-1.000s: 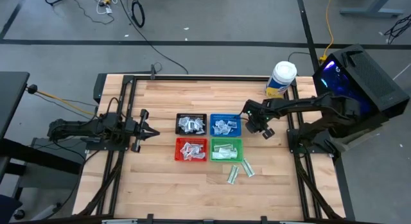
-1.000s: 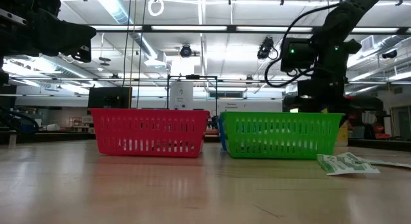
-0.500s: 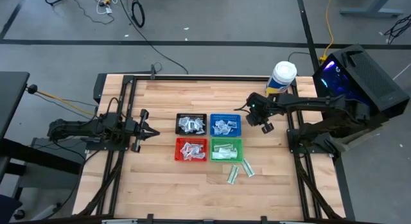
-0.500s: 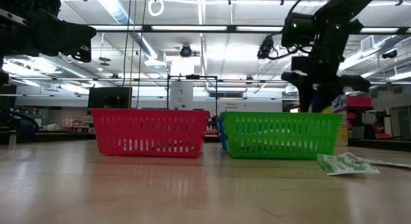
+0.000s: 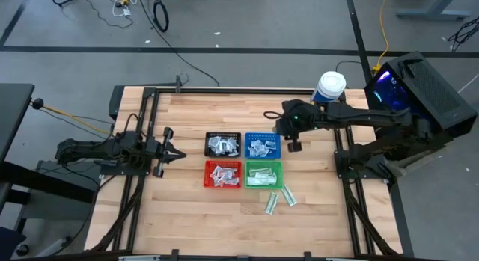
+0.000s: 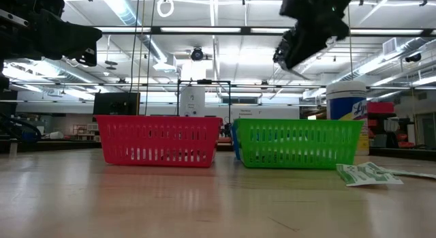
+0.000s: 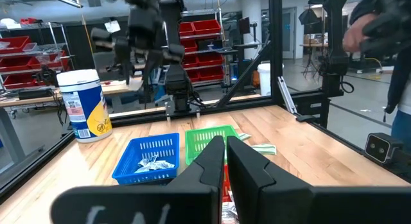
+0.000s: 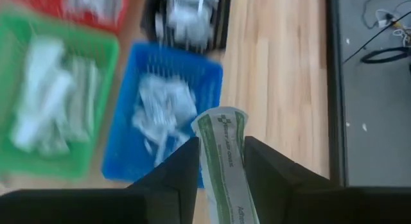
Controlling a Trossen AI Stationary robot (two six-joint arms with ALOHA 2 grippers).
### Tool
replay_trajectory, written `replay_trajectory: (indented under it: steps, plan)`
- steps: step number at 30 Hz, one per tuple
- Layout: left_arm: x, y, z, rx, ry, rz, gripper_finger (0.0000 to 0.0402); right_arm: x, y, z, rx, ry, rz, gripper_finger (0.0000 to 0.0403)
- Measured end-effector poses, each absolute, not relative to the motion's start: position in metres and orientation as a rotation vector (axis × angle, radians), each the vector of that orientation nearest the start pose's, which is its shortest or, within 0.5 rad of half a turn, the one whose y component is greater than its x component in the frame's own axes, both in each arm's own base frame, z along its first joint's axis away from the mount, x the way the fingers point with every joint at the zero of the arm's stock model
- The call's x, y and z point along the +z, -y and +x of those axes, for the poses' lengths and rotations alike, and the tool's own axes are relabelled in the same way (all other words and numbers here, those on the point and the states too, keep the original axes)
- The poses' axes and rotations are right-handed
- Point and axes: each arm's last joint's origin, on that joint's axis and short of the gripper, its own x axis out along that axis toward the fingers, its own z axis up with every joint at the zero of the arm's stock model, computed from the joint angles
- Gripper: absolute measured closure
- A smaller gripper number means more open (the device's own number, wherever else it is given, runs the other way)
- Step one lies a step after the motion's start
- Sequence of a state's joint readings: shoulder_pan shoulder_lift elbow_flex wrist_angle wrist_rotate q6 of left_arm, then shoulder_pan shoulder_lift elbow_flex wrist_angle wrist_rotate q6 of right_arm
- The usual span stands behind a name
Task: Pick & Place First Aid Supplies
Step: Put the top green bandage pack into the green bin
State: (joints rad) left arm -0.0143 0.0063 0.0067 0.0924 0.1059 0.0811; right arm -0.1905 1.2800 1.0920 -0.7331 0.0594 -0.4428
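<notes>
While right claw grips one packet, four trays, two loose packets.

wood table, 4 trays, jar, packets

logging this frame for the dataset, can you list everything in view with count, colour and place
mesh trays: four; black and blue in the far row, red and green in the near row, mid table
packets in trays: many, mostly white, count cannot be told
loose packets: at least two, white and green, on the wood near the green tray
jar: one, white with yellow label, far right of the table
table: one, light wood
left end effector: shut, empty, left of the trays
right end effector: raised beside the blue tray, holding a white-and-green packet
</notes>
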Motion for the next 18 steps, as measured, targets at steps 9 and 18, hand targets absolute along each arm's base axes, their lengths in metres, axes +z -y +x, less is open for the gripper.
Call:
replay_trajectory:
  steps: [9,18]
  plan:
    - [0.174,0.004,0.097,-0.116,0.097,0.085,0.0376,0.307,0.023,0.264,-0.083,-0.795,-0.112,0.0279]
    - [0.174,0.004,0.097,-0.116,0.098,0.085,0.0376,0.299,-0.008,0.274,0.046,-0.805,0.078,0.0279]
